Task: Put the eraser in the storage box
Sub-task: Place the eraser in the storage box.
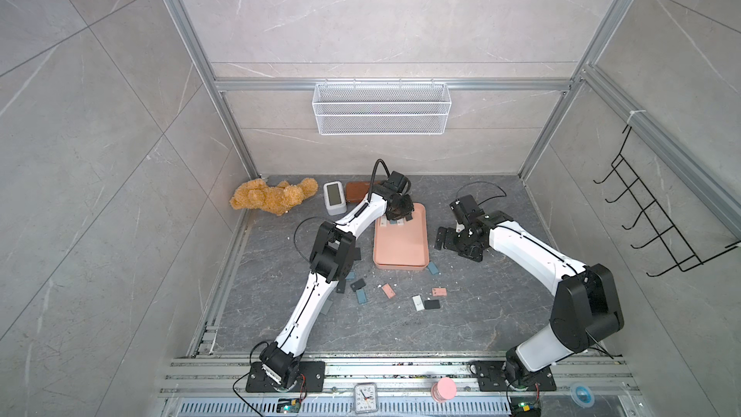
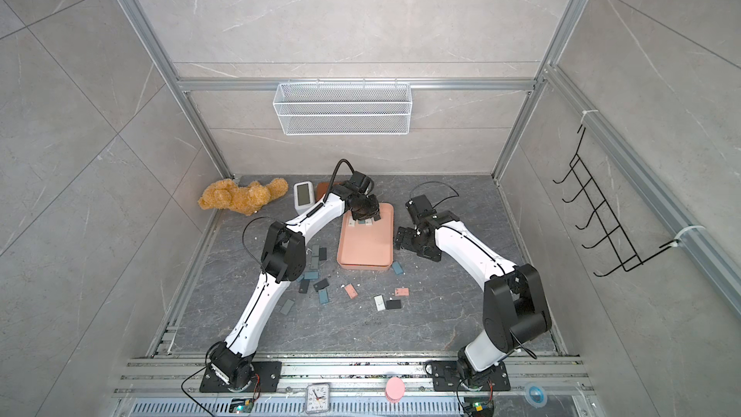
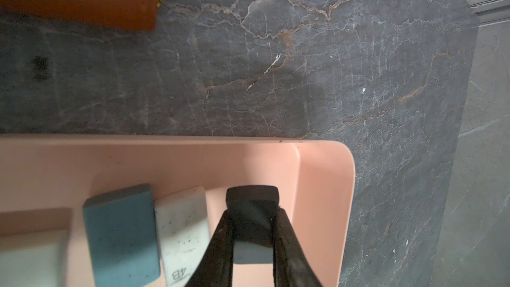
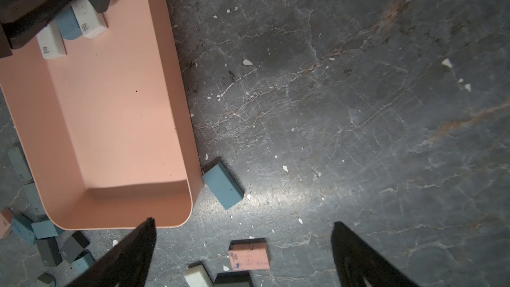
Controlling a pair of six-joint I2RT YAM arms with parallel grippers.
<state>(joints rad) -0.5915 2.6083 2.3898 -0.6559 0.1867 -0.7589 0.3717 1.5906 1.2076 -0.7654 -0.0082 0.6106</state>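
The salmon-pink storage box (image 1: 401, 250) (image 2: 365, 246) lies in the middle of the dark table. My left gripper (image 1: 399, 218) (image 3: 253, 213) hangs over its far end, shut on a dark grey eraser (image 3: 252, 202) just above the box floor (image 3: 325, 189). A blue eraser (image 3: 121, 233) and a white one (image 3: 183, 230) lie in the box beside it. My right gripper (image 1: 443, 238) (image 4: 242, 223) stands open to the right of the box (image 4: 110, 122), with nothing between its fingers. Several loose erasers lie on the table, among them a pink eraser (image 4: 249, 255) and a blue eraser (image 4: 223, 186) against the box's near corner.
A brown teddy bear (image 1: 272, 196), a white digital clock (image 1: 333, 197) and a flat brown case (image 1: 359, 191) sit at the back left. A white wire basket (image 1: 381, 108) hangs on the back wall, a black hook rack (image 1: 657, 214) on the right wall.
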